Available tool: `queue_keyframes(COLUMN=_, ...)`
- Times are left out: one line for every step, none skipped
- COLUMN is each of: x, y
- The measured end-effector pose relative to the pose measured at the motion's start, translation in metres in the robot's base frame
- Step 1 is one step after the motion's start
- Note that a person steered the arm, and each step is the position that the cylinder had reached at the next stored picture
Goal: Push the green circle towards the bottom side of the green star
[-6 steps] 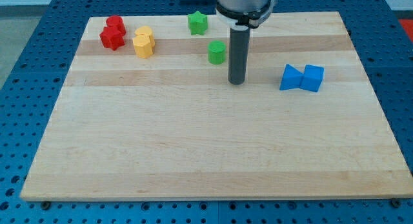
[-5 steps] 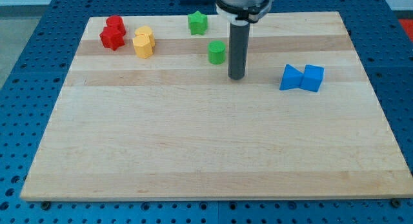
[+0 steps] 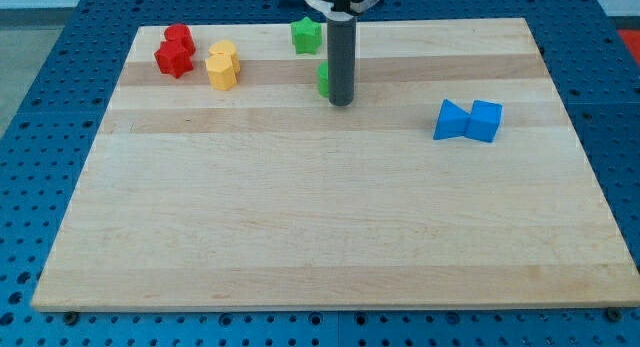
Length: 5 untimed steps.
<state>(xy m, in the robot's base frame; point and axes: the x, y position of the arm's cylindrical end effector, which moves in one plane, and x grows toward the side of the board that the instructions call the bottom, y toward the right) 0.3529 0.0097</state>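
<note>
The green star [image 3: 306, 34] sits near the top edge of the wooden board, left of the rod's upper part. The green circle [image 3: 323, 79] lies below the star; only its left sliver shows, the rest is hidden behind my rod. My tip [image 3: 342, 103] rests on the board just below and to the right of the green circle, touching or nearly touching it.
Two red blocks [image 3: 175, 51] sit at the top left, with two yellow blocks [image 3: 223, 66] just to their right. A blue triangle [image 3: 451, 120] and a blue cube [image 3: 485, 121] sit together at the right. The wooden board [image 3: 330, 217] lies on a blue perforated table.
My tip has moved left and slightly up, from right of the green circle to right against it, now covering most of it. The green circle has hardly shifted.
</note>
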Motion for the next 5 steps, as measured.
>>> queue_keyframes(x=-0.002, y=0.000)
queue_keyframes(x=-0.006, y=0.000)
queue_keyframes(x=-0.011, y=0.000)
queue_keyframes(x=-0.021, y=-0.003)
queue_keyframes(x=-0.036, y=-0.017)
